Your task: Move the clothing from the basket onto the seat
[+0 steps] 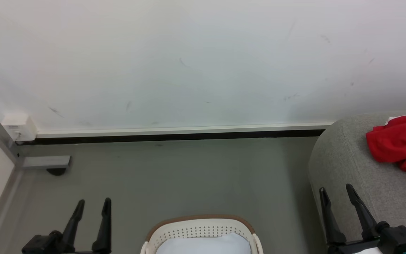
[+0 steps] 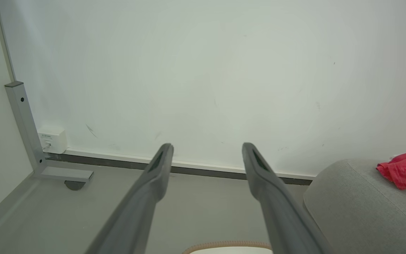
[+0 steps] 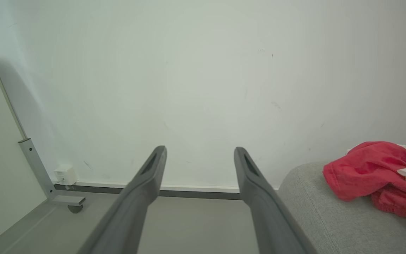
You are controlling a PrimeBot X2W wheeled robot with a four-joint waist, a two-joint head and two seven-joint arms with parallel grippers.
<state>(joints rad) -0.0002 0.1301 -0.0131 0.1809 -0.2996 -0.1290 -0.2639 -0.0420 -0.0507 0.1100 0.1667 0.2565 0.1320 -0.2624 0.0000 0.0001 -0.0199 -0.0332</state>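
Seemingly between transfers, with part of the job done. Finds red clothing [image 1: 397,143] already heaped on the seat [image 1: 347,169], near its rounded corner at the right of the head view, with white trim showing at the heap's right side. Leaves, by the look of it, one pale white cloth [image 1: 203,245] down in the basket [image 1: 199,219], on the floor at bottom centre, between the two arms and near the seat.

Holds the left tool [image 1: 94,201] with fingers spread wide and nothing between them, over the floor to the left of the basket. Holds the right tool [image 1: 335,188] likewise spread and empty, in front of the seat's side and well short of the red heap.

Calls next, most likely, for a bend at the waist and a reach down into the basket. Then for fingers closing on a fold of the white cloth rather than on flat fabric, a lift clear of the brown rim, and a swing right onto the seat.

Cannot give the red heap a true heading: crumpled, roughly as wide as deep, perhaps stretched a little toward the frame's right edge. Puts the oval basket's long axis seemingly left to right across the head view, judging from its far end alone. Cannot tell how the white cloth lies lengthwise, cut off as it is by the bottom edge.
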